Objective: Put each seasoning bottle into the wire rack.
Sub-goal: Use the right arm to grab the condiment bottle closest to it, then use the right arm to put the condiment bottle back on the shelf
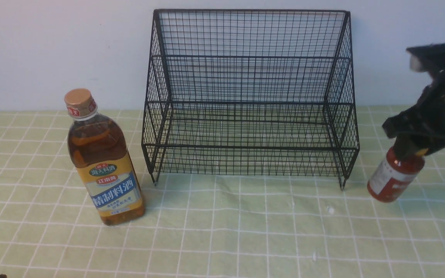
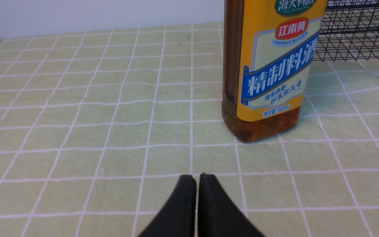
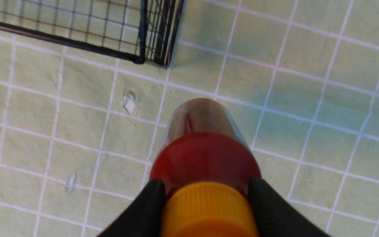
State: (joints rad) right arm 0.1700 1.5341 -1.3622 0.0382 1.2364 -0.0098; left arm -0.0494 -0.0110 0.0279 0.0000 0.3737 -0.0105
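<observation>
While right gripper (image 1: 410, 152) clamped small red bottle (image 1: 394, 175) by yellow cap (image 3: 209, 210) alone, tilted, seemingly off desk (image 1: 222, 239), just right of wire rack (image 1: 249, 100), slip or swing against mesh side looked likely. Tall amber bottle (image 1: 104, 170) stood on desk, left of rack. Left wrist view alone showed left gripper (image 2: 196, 179) closed, empty; right wrist view, pads (image 3: 150, 204) on cap

Bright even light; soft shadows; right pincer (image 1: 411, 151) blurred in front view.

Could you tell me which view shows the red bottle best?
The front view: the red bottle, tilted in the right claw, shows its body and label. The right wrist view shows only its top from above; the left wrist view, nothing.
</observation>
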